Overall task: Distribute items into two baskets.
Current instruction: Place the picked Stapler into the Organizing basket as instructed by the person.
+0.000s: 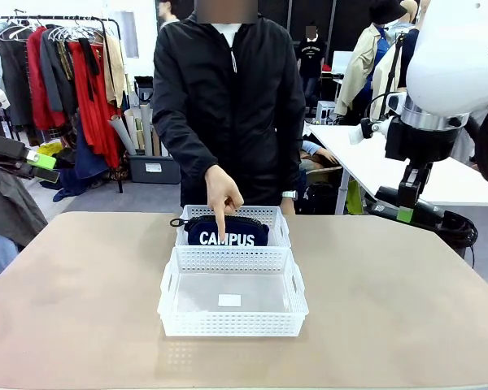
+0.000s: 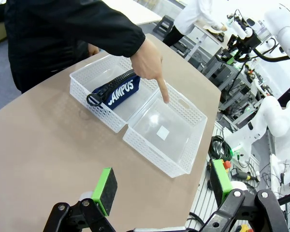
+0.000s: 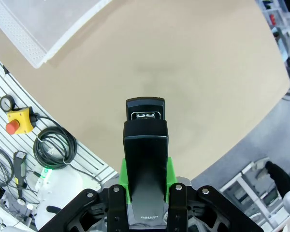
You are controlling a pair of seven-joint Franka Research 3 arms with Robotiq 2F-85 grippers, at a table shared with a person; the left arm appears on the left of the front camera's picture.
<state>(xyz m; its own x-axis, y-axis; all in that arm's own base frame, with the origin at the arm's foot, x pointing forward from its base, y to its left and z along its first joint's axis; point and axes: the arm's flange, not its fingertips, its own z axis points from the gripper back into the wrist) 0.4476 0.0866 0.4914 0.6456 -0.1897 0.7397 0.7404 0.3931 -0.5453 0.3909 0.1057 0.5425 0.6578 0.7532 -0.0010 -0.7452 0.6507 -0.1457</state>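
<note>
1. Baskets first: we see two white lattice trays set end to end around the middle of the table. The near basket sits toward our edge and holds no item, only a small white label on its floor; the far basket touches it on the person's side.
2. Pouch, navy with "CAMPUS" print, already lies in the far basket, so we judge half the job done.
3. Person's hand points a finger down at the seam where the two baskets meet; in the left wrist view the fingertip hangs over the near basket's far wall. We read that as a cue for the near one, but can't be sure.
4. Right gripper is clamped on the black stapler, which sticks out lengthwise between the green pads, nose away from the wrist. It hangs high over the table's right part, well clear of both baskets.
5. Left gripper stands wide apart, holding nothing, off the table's left side.
6. To do this step well we should carry the stapler in over the near basket, stay clear of the pointing hand, come down inside the walls near the label, level the stapler, then let go low so it doesn't bounce or tip the light tray.
</note>
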